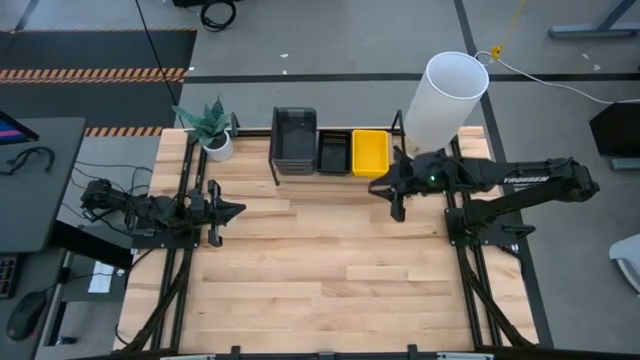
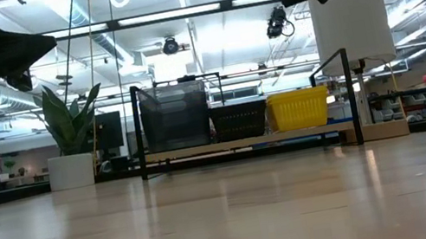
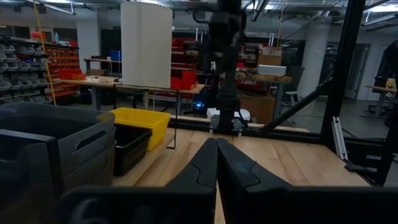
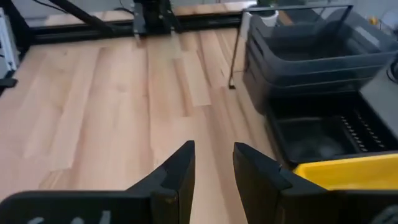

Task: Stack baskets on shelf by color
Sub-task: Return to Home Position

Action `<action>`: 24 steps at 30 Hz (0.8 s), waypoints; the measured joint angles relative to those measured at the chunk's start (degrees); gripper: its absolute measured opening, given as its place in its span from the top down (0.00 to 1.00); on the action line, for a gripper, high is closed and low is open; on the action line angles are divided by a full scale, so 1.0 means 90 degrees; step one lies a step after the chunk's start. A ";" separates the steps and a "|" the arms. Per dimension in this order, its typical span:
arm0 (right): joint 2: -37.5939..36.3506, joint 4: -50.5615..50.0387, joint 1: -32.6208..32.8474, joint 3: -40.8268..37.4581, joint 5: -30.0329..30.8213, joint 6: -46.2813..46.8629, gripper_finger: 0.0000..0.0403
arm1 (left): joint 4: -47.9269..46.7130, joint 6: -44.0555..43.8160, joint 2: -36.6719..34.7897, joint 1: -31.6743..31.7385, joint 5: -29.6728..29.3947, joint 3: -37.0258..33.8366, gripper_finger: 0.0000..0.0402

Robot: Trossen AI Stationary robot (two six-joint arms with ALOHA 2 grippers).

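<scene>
1. Since the right pincer (image 4: 214, 149) hangs above the surface (image 1: 320, 270) with its fingers a little apart and nothing between them, it carries no basket; it sits just in front of the shelf (image 2: 139, 132), towards its yellow end.
2. Left pincer (image 3: 216, 148), fingers pressed together and empty, waits at its own side of the surface, well apart from the shelf.
3. On the shelf, at the far edge of the surface, three nested lots stand side by side: dark grey baskets (image 1: 294, 140), black baskets (image 1: 334, 152) in the middle, and yellow baskets (image 1: 370, 152) nearest the white cylinder (image 1: 445, 100).
4. Sorting by colour looks finished.
5. All three lots appear to be thin moulded plastic: light, a bit springy in the walls, smooth and probably slick at the rim.
6. Best hold, I judge, is a pinch over one short wall, deep enough to catch every nested layer; otherwise the top basket alone may lift out.
7. Perforated black sides should give the fingers more bite.
</scene>
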 joint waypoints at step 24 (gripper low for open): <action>-0.2513 0.2385 0.0958 -0.3451 0.0053 0.0732 0.71 | 0.0000 -0.0005 -0.0002 0.0000 0.0002 -0.0002 0.98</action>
